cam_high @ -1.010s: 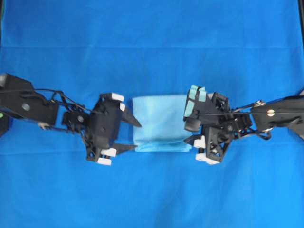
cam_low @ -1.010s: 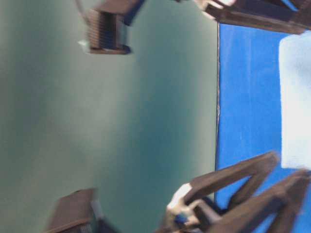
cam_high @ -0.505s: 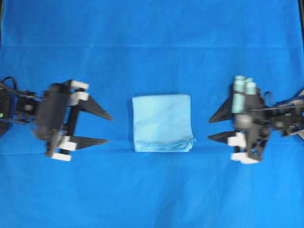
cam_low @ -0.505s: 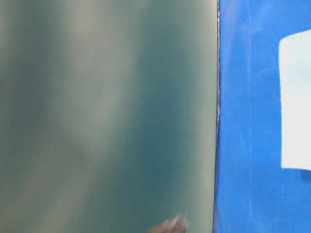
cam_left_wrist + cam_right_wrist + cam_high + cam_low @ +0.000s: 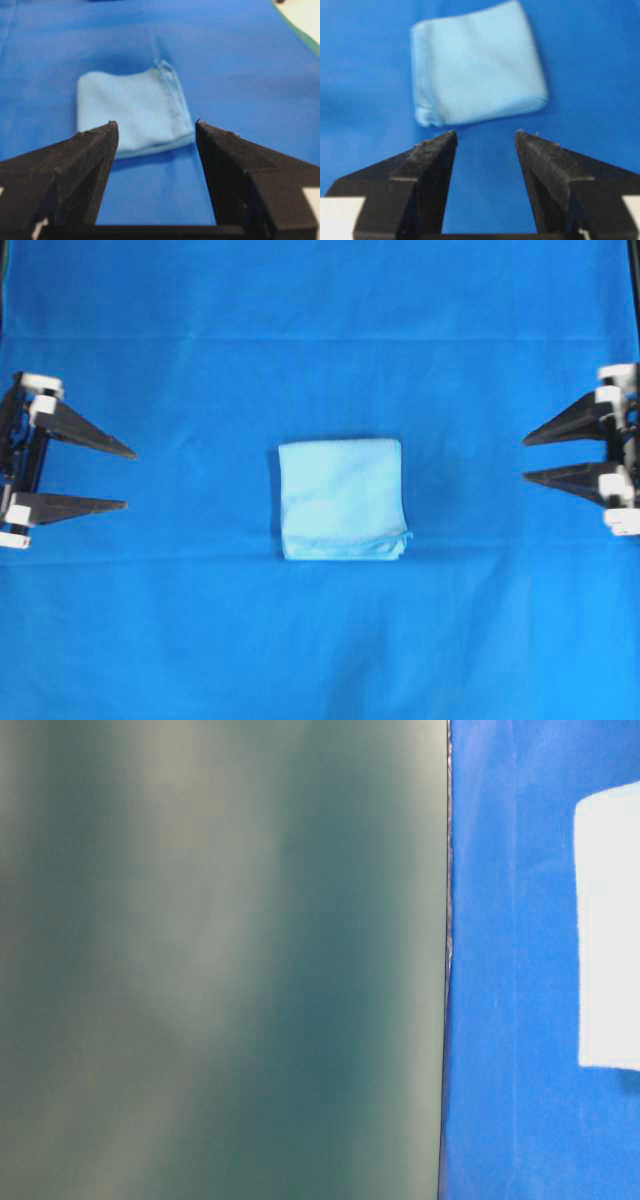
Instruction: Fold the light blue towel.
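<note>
On the blue cloth (image 5: 320, 640), both claws (image 5: 130, 478) (image 5: 525, 458) gape, flanking the folded light blue towel (image 5: 342, 498).

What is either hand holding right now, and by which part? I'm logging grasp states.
Nothing. The left hand and right hand are open, apart from the folded towel.

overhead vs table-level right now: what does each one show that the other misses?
Overhead only: the left pincer and right pincer, both open and empty at the frame's edges, well apart from the light blue towel, which shows whole as a folded square with stacked layers along its near edge.

Table-level only: a blurred grey-green surface filling most of the frame; no arms appear.

Both: the towel lying on the royal-blue cloth, though table-level cuts the towel off at the frame's edge.
</note>
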You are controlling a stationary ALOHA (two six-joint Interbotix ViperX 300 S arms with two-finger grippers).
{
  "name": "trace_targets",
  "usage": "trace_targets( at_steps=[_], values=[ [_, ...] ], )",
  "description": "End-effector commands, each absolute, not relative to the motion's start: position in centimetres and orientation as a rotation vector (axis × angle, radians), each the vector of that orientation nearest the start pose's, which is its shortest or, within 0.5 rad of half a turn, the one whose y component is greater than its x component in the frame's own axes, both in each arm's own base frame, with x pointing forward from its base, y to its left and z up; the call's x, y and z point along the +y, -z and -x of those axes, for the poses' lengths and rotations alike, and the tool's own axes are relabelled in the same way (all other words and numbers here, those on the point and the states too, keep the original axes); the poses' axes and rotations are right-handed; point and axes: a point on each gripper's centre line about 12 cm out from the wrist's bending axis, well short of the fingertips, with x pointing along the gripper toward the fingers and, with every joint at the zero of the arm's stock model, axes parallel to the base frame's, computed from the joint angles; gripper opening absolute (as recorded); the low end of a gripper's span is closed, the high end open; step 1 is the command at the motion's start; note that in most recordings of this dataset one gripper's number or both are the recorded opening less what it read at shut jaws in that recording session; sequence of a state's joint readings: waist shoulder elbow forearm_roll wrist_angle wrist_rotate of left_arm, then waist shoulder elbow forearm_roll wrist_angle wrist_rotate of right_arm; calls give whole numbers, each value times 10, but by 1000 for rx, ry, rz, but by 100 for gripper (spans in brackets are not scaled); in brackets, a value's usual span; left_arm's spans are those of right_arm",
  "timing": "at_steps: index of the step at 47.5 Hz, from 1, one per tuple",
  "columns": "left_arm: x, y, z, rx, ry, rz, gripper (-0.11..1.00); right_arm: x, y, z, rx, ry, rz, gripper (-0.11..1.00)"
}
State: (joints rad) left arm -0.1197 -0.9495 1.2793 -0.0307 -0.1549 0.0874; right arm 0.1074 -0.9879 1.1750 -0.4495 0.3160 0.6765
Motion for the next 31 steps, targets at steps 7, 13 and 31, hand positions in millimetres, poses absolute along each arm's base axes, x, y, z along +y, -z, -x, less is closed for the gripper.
trace_targets(
  at_steps=[7, 13, 31],
  values=[
    [-10, -221, -167, 169, 61, -51, 61, -9, -212, -161, 399, 131, -204, 56],
    [-4, -211, -159, 170, 30, -44, 61, -12, -200, -157, 386, 142, -213, 56],
    [-1, -208, -156, 166, 10, -38, 61, -13, -197, -158, 376, 144, -220, 56]
  ],
)
